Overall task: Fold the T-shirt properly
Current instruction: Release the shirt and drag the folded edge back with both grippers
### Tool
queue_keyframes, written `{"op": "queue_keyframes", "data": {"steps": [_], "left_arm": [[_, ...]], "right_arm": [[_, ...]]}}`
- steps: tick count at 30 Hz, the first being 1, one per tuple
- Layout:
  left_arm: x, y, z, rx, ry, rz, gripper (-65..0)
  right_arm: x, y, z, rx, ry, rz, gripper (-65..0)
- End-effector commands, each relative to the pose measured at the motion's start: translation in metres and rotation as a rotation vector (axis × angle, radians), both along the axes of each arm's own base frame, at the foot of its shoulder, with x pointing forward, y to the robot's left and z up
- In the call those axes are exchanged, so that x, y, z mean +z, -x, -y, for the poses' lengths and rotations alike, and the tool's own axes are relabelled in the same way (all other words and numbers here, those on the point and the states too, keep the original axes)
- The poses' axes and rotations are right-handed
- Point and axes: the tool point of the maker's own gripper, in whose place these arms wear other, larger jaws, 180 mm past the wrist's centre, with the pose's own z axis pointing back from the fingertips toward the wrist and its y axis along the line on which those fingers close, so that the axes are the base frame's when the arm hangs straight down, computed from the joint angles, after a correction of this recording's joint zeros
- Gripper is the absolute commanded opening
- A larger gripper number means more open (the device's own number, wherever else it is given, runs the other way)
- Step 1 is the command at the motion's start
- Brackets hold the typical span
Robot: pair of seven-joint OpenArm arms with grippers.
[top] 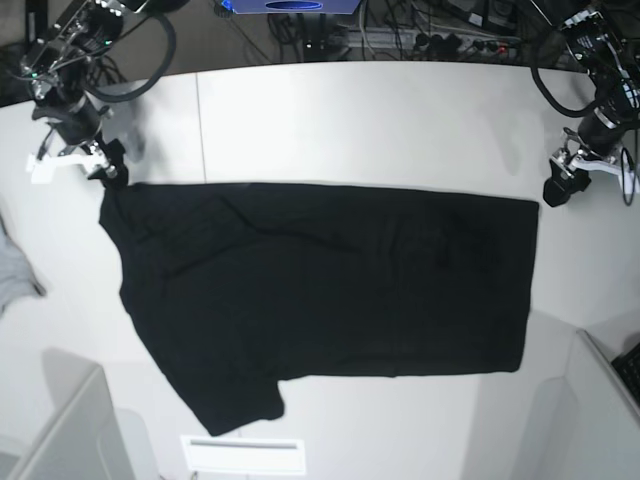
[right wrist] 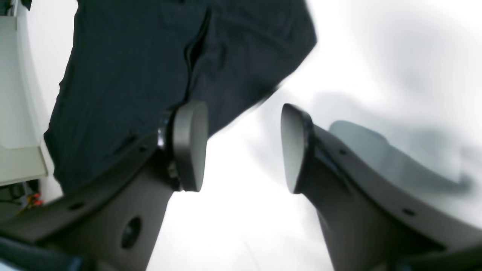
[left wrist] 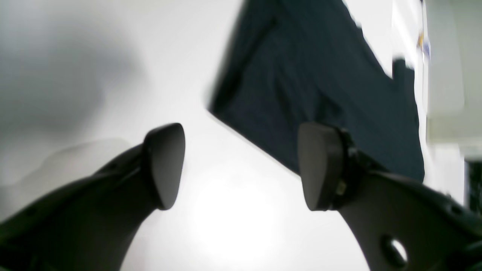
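The black T-shirt (top: pixel 330 290) lies spread flat on the white table (top: pixel 370 120), plain side up; no printed graphic shows. My right gripper (top: pixel 108 168) hovers at the shirt's far left corner. In the right wrist view it (right wrist: pixel 243 146) is open and empty, with the shirt (right wrist: pixel 128 75) just ahead and to the left of it. My left gripper (top: pixel 555 190) hovers just off the shirt's far right corner. In the left wrist view it (left wrist: pixel 241 165) is open and empty, and the shirt corner (left wrist: pixel 301 86) lies ahead of the right finger.
A small grey cloth (top: pixel 15 275) lies at the table's left edge. A white strip (top: pixel 243 455) sits at the front edge below the shirt. Grey panels stand at the front left (top: pixel 70 430) and front right (top: pixel 595 410). Cables (top: pixel 440 40) run behind the table.
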Motion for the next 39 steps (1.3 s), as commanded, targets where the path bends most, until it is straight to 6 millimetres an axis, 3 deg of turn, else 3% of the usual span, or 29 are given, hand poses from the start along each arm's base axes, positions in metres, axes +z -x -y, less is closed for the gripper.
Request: {"op": "queue_keyframes", "data": {"steps": [1,4,9,16,24,30,32,35,39], "left_arm": [[0.005,-0.005,-0.001,-0.018,-0.041,0.011,-19.9],[-0.009,-0.004,0.007,-0.021,-0.057,-0.025,-19.9],[-0.012,-0.021,0.017,-0.007,-0.01,0.002,-19.9],[-0.027,-0.041,0.02,0.027,0.081,0.004,-19.9],[-0.043,-0.052,0.023,0.051,0.056,-0.032,-20.1],[-0.043,-0.054,0.026,0.045,0.056,-0.032,-20.9],[-0.044,-0.052,0.025,0.048,0.059,-0.035,-27.3],[-0.049,-0.043,0.022,0.052,0.054,-0.056,-44.3],[-0.053,-0.036,0.023,0.045,0.052,-0.076,-65.0]], "right_arm": [[0.002,-0.003,0.001,-0.001,-0.001,0.017,-34.8],[-0.016,0.001,-0.001,-0.013,-0.04,-0.018,-34.8],[-0.034,-0.008,-0.004,-0.031,-0.108,-0.043,-29.9],[-0.052,-0.018,-0.005,-0.042,-0.167,-0.067,-30.0],[-0.059,-0.022,0.011,-0.067,-0.146,-0.071,-30.0],[-0.062,-0.028,-0.004,-0.007,-0.139,-0.082,-30.3],[-0.061,-0.029,-0.004,-0.003,-0.139,-0.081,-30.3],[-0.06,-0.031,-0.002,-0.016,-0.131,-0.069,-33.6],[-0.065,-0.027,0.005,-0.054,-0.114,-0.06,-56.3]]}}
